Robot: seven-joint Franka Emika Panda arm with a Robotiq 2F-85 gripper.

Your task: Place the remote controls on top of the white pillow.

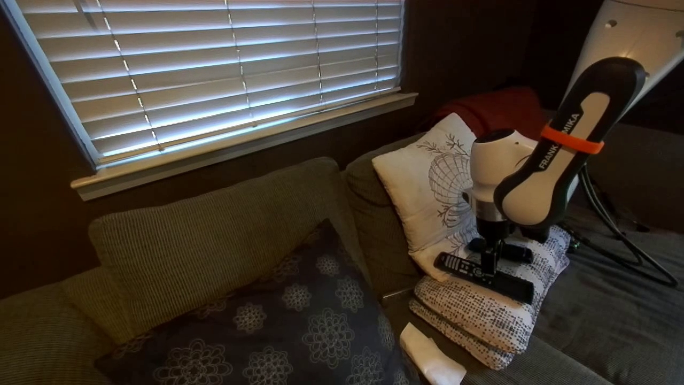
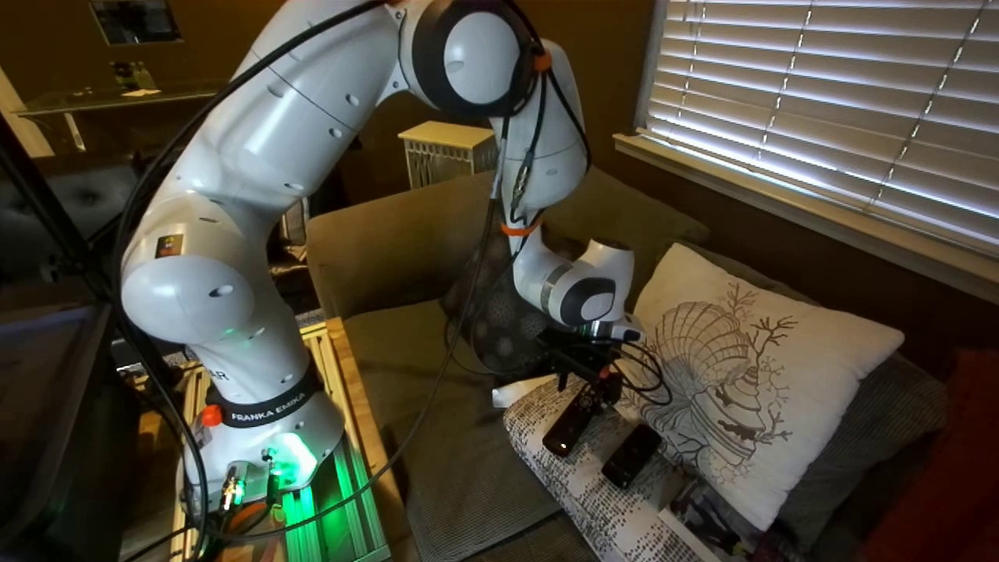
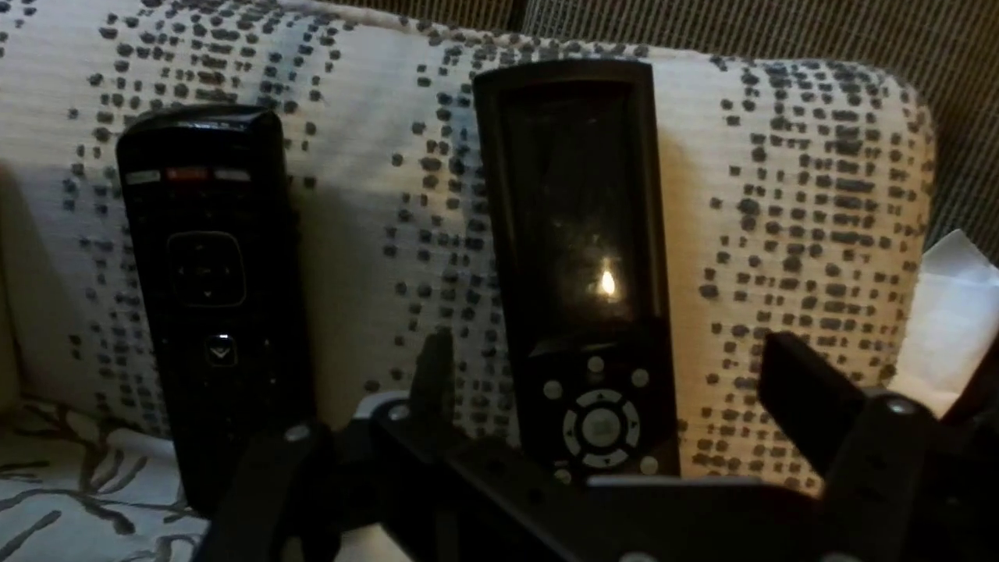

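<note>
In a dim room with brown walls [image 2: 613,55], a sofa of ribbed grey-green fabric [image 1: 214,235] stands below white slatted window blinds [image 1: 235,69]. On its seat lies a soft white cushion with small dark grey spots [image 1: 475,305], in two thick layers. On top of it rest, side by side and apart, a slim black remote control with a glossy dark screen [image 3: 574,218] and a slim black remote control with three small keys near its end [image 3: 211,273]. The screen remote is a straight rectangle with a ring of pale grey buttons, and a small light reflects in it. The three-key remote, to its left in the wrist view, has a smooth, rounded end; its middle key is reddish.

The plump square white pillow with a grey shell print [image 1: 443,182] leans on the sofa's back, at the far side in an exterior view. Whether the remotes touch it, I cannot tell.

The black pincer [image 3: 607,351] stands over the screen remote, its fingers spread wide on both sides, and it grips nothing. A folded white sheet [image 1: 433,357], paper or cloth, lies near the spotted cushion.
</note>
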